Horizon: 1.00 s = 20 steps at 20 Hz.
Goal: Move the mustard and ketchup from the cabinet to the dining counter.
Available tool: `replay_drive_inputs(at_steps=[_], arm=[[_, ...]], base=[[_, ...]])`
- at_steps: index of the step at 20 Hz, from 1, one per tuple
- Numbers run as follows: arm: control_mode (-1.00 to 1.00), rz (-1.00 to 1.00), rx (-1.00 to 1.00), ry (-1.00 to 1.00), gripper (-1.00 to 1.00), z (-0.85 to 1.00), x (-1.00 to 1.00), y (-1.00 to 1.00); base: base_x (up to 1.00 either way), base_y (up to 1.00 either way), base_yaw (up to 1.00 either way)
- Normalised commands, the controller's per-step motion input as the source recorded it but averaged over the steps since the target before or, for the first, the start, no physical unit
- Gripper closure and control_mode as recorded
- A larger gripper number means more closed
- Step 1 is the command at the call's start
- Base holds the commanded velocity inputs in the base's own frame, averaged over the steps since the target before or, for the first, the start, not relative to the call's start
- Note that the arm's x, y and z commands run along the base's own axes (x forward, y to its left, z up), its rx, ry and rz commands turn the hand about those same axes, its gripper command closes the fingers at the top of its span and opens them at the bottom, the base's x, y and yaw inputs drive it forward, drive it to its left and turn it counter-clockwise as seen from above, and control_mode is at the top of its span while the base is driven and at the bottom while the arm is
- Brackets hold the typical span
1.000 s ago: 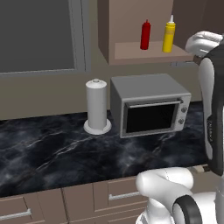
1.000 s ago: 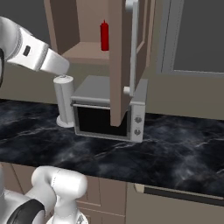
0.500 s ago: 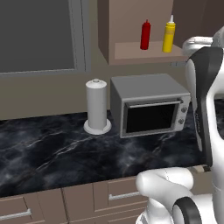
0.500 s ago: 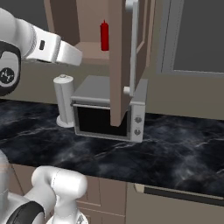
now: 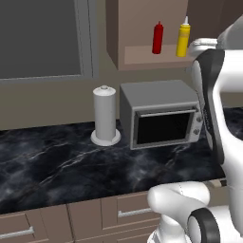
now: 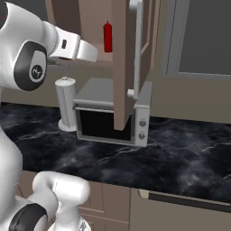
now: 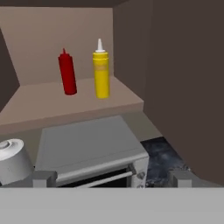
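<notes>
Beyond our fingers (image 7: pixel 107 178), up on the floor of the open cabinet (image 7: pixel 70 103), we see the ketchup (image 7: pixel 67 72) and the mustard (image 7: pixel 101 70) standing upright side by side, close together but not touching. From the hand view the ketchup sits a little to the left of the line between our fingertips and the mustard almost straight ahead; both are well apart from us, with nothing between the tips. Our fingers are spread wide and released, grasping nothing.

Directly below and ahead of the fingers lies the flat grey top of the microwave (image 7: pixel 87 142), which stands on the black marble counter (image 5: pixel 71 166) under the cabinet. At the lower left of the hand view, near our left fingertip, we see the top of the paper towel roll (image 7: pixel 13 159); in the left base view it stands upright on its round base just beside the microwave (image 5: pixel 161 118), on the side away from the arm.

In the left base view the ketchup (image 5: pixel 157 38) and mustard (image 5: pixel 182 36) stand back from the shelf's front edge. In the right base view the cabinet door (image 6: pixel 128 58) hangs open with its long grey bar handle (image 6: pixel 135 45) facing us, and the ketchup (image 6: pixel 108 37) shows past its edge, beyond our forearm.
</notes>
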Motion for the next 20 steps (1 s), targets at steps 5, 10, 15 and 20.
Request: replay_drive_inputs(at_steps=[5, 10, 15, 20], arm=[[-1.00, 0.02, -0.01, 0.00, -1.00, 0.00, 0.37, -0.21], [-1.00, 0.02, 0.00, 0.00, -1.00, 0.00, 0.47, -0.04], [-1.00, 0.01, 0.00, 0.00, -1.00, 0.00, 0.50, -0.02], [-1.00, 0.00, 0.00, 0.00, -1.00, 0.00, 0.40, -0.11]], base=[[0.00, 0.00, 0.00], [0.00, 0.00, 0.00], [0.00, 0.00, 0.00], [0.00, 0.00, 0.00]])
